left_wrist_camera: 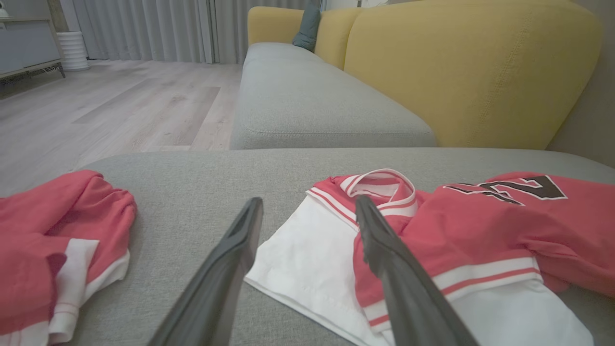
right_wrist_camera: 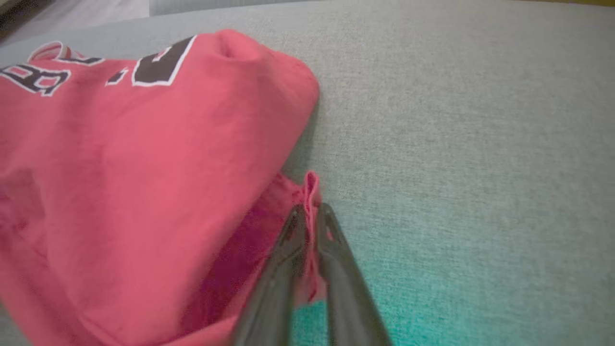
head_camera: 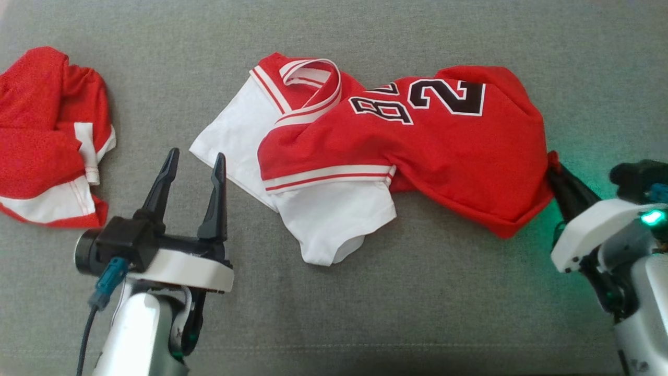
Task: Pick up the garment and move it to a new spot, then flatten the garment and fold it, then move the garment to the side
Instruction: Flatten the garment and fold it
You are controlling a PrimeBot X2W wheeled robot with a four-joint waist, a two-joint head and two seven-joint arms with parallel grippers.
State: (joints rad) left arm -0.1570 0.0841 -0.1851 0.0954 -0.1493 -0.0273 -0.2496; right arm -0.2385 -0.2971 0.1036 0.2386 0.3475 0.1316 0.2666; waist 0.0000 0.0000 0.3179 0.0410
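Two garments lie on the grey cushion [head_camera: 365,313]: the red-and-white jersey [head_camera: 417,151] with black numbers, rumpled in the middle, and a second red piece [head_camera: 47,136] bunched well off to the robot's left. Of the two grippers, the right gripper [right_wrist_camera: 311,209] has its fingers pinched together on a fold at the jersey's right edge. The left gripper [head_camera: 195,155] hangs with fingers spread just beside the white sleeve.

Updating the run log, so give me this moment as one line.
phase: grasp | right gripper: shut on jersey edge | left gripper: open, near white sleeve | other red garment: apart, far left
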